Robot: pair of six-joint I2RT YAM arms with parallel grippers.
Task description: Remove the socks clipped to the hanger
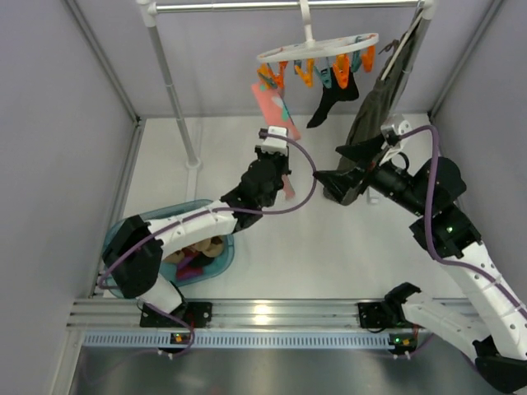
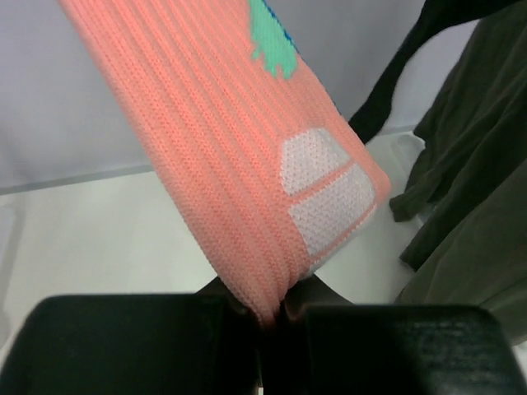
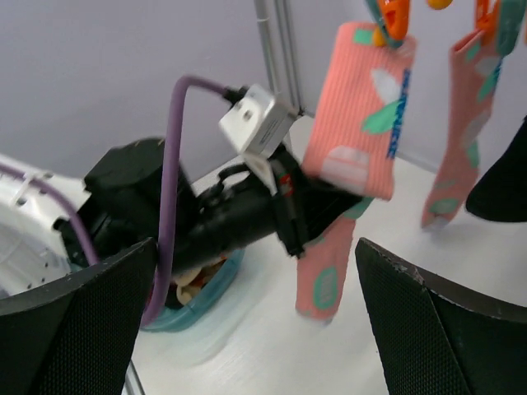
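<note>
The white oval hanger [image 1: 317,47] hangs from the top rail by its hook, with orange and teal clips. A pink patterned sock [image 1: 270,100] hangs from an orange clip [image 3: 394,16]. A second pink sock [image 3: 469,123] and a black sock [image 1: 333,99] hang beside it. My left gripper [image 1: 282,169] is shut on the first pink sock [image 2: 222,148] partway down, and the sock's toe end dangles below the jaws. My right gripper [image 1: 333,164] is open and empty just right of it. Its fingers [image 3: 74,329] frame the left gripper [image 3: 247,214] and the sock [image 3: 358,107].
A teal basket [image 1: 221,262] with socks in it sits on the floor at the left, under the left arm. The dark olive garment [image 1: 379,107] hangs on a slim hanger at the right, close behind the right gripper. A rack post [image 1: 177,99] stands at the back left.
</note>
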